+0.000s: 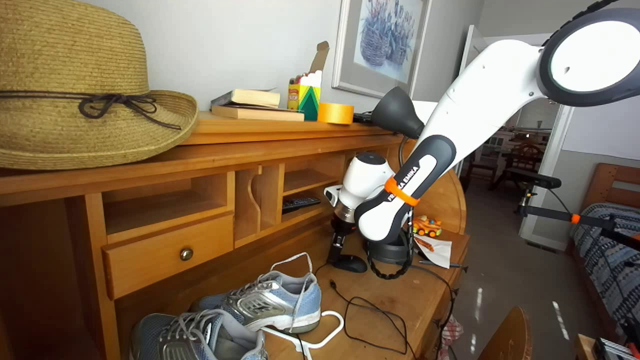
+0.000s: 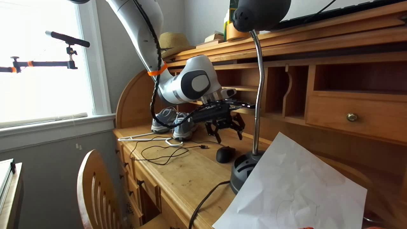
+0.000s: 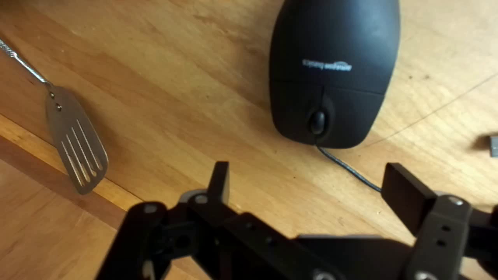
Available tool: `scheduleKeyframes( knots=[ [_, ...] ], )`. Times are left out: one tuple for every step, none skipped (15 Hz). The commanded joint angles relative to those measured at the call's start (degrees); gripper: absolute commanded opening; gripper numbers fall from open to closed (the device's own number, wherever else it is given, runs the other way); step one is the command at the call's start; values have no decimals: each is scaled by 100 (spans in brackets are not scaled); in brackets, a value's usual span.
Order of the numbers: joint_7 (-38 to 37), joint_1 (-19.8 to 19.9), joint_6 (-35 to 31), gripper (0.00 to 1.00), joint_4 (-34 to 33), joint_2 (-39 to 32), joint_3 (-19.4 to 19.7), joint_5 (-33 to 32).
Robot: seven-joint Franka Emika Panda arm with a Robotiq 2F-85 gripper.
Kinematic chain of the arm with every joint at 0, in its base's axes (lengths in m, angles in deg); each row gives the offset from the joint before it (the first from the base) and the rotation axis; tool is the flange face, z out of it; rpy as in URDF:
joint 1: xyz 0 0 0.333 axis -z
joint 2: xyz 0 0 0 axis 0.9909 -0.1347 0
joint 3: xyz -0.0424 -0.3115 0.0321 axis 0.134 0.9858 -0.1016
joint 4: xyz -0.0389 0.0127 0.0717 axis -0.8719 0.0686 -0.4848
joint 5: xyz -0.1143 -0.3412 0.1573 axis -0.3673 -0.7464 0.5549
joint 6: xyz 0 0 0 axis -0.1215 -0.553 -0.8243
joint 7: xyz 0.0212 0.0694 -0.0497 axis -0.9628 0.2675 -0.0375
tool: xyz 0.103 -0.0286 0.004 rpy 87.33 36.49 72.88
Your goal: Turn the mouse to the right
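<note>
The black mouse (image 1: 352, 263) lies flat on the wooden desk; it also shows in an exterior view (image 2: 225, 154), beside the lamp base. In the wrist view the mouse (image 3: 334, 74) is at the top, its rear cut off by the frame edge, its wheel end and thin cable (image 3: 346, 167) toward the bottom. My gripper (image 3: 305, 175) is open and empty, its fingers wide apart. In an exterior view the gripper (image 2: 229, 138) hangs above the desk near the mouse, apart from it. In the wrist view part of the cable is hidden behind the right finger.
A lamp base (image 2: 241, 171) stands close to the mouse, with a tall neck. Grey-blue sneakers (image 1: 280, 300), a white hanger (image 1: 332, 325) and a loose black cable (image 2: 165, 156) lie further along. A metal spatula (image 3: 79, 144) lies left in the wrist view. Paper (image 2: 295, 184) is in front.
</note>
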Motion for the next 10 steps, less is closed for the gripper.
scheduleKeyframes(
  knots=[
    [-322, -222, 47, 100, 339, 315, 148, -191],
    [-365, -240, 170, 100, 394, 424, 110, -145],
    [-409, -258, 240, 100, 444, 512, 85, -121],
    [-423, -235, 312, 100, 497, 604, 9, -79],
    [-431, -187, 377, 100, 540, 687, -89, -32],
    [-511, -252, 399, 100, 572, 731, -28, -68],
    [-551, -265, 420, 75, 603, 773, -16, -87],
    [-544, -249, 415, 74, 651, 816, -34, -98],
    [-529, -230, 368, 65, 706, 848, -51, -103],
    [-506, -219, 341, 58, 775, 876, -49, -122]
  ],
)
